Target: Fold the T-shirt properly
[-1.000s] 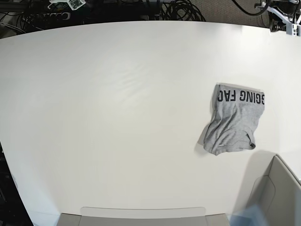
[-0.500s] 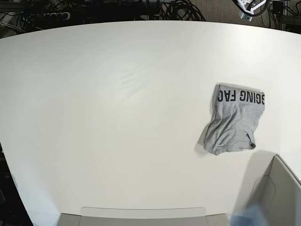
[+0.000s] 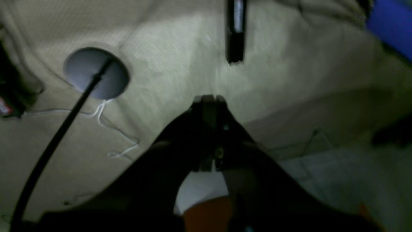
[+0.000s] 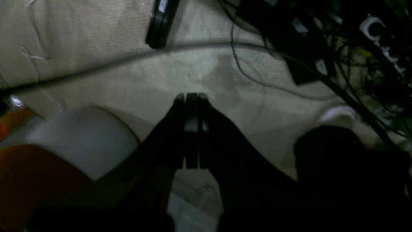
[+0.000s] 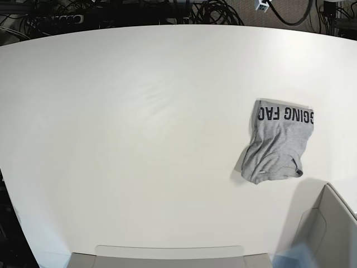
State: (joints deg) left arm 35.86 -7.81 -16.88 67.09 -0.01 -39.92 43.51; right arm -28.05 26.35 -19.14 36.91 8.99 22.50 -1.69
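My right gripper [image 4: 191,96] is on the left of the base view's side, off the table [image 5: 139,139]. Its jaws are pressed together on nothing, over the floor and wires. The T-shirt [image 5: 277,145] lies folded near the table's right edge, letters showing, so I think the folding is done. My left gripper [image 3: 208,98] is also closed tight and holds nothing, over the carpet.

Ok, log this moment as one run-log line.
T-shirt: folded on table, lettering showing | left gripper: shut, empty, off table | right gripper: shut, empty, off table
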